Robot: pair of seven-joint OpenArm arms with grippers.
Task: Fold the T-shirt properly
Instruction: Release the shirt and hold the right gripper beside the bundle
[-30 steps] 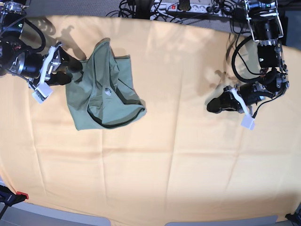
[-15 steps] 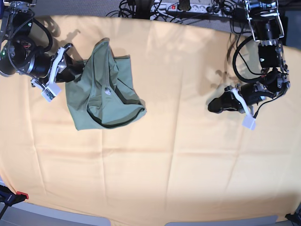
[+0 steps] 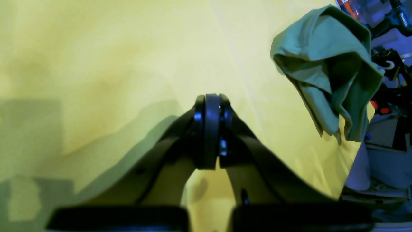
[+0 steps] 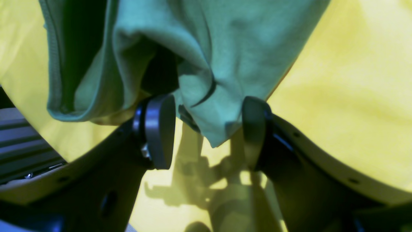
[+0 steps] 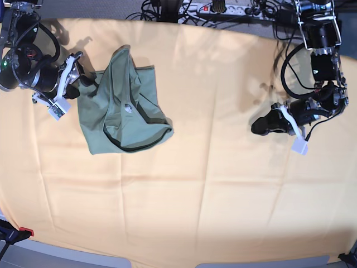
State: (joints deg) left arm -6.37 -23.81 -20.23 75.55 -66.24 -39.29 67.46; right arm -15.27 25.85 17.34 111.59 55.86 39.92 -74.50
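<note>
The sage-green T-shirt [image 5: 125, 106] lies crumpled in a heap on the yellow-orange table cloth [image 5: 195, 184], at the far left in the base view. My right gripper [image 5: 82, 85] sits at the shirt's left edge. In the right wrist view it [image 4: 206, 132] is open, and a hanging fold of the T-shirt [image 4: 225, 48] dips between its two pads without being pinched. My left gripper [image 5: 257, 126] hovers well above the cloth far to the right, away from the garment. Its fingers [image 3: 210, 129] are pressed shut on nothing, with the T-shirt [image 3: 331, 74] seen in the distance.
A power strip with tangled cables [image 5: 217, 8] runs along the table's back edge. A red-tipped clamp [image 5: 22, 231] sits at the front left corner. The cloth has shallow creases across the middle.
The right arm has moved down and closer to the shirt's left edge. The left arm has shifted slightly to the right. The shirt's shape is almost unchanged.
</note>
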